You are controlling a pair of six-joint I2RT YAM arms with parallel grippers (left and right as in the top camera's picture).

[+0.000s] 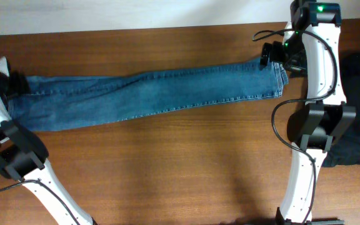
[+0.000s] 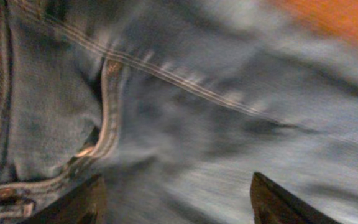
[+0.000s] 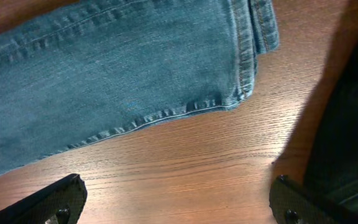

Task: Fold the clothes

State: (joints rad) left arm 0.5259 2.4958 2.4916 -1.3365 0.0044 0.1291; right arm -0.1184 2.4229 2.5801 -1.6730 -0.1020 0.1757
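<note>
A pair of blue jeans lies stretched across the wooden table, folded lengthwise, waist at the left, leg hems at the right. My left gripper is open right over the waist and pocket seams; the view is blurred. In the overhead view it sits at the waist end. My right gripper is open and empty above bare wood, just beside the leg hems. In the overhead view it is at the hem end.
A dark garment lies heaped at the right edge of the table, behind the right arm; it shows in the right wrist view. Bare wooden table spreads in front of the jeans.
</note>
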